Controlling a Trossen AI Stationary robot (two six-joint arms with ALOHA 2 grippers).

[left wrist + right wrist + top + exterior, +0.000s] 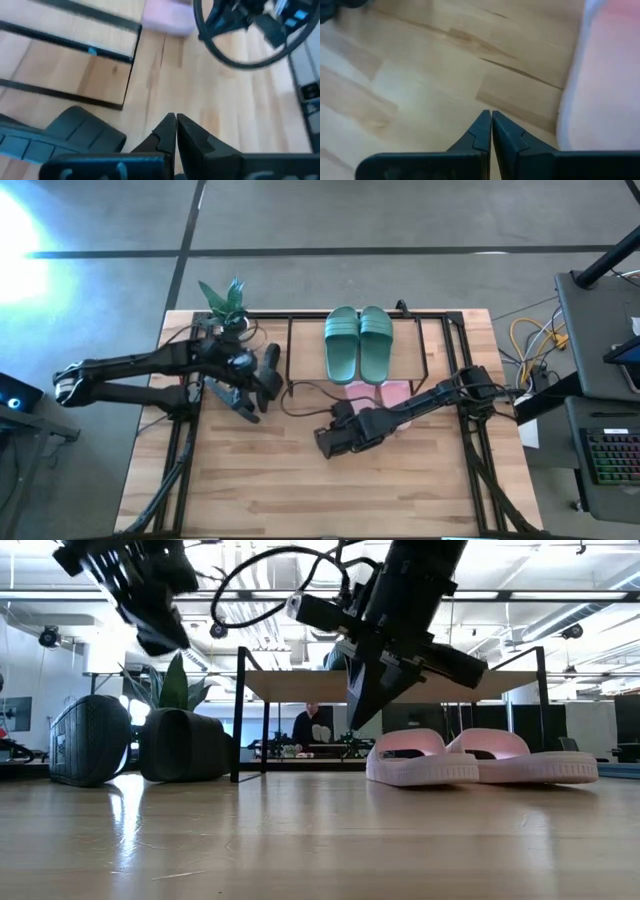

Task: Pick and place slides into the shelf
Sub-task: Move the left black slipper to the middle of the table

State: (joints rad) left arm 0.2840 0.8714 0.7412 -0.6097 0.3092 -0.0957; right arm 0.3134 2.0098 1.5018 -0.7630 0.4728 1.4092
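A dark green pair of slides (358, 345) lies soles down on the top board of the shelf (410, 345) at the table's far middle. The pale pink pair (480, 758) rests on its soles on the table at the shelf's near side, partly hidden under my right arm in the high view. Two black slides (90, 740) (190, 745) stand on the table to the left, near my left gripper (176, 117). That gripper hangs shut above them and holds nothing. My right gripper (491, 114) is shut and hangs above the bare wood, just left of the pink pair.
A potted plant (225, 300) stands at the far left corner beside the shelf. Black frame rails (185, 440) run along the table's left and right sides. Bare wood (330, 490) fills the near half. A desk with a keyboard (610, 450) stands off the right edge.
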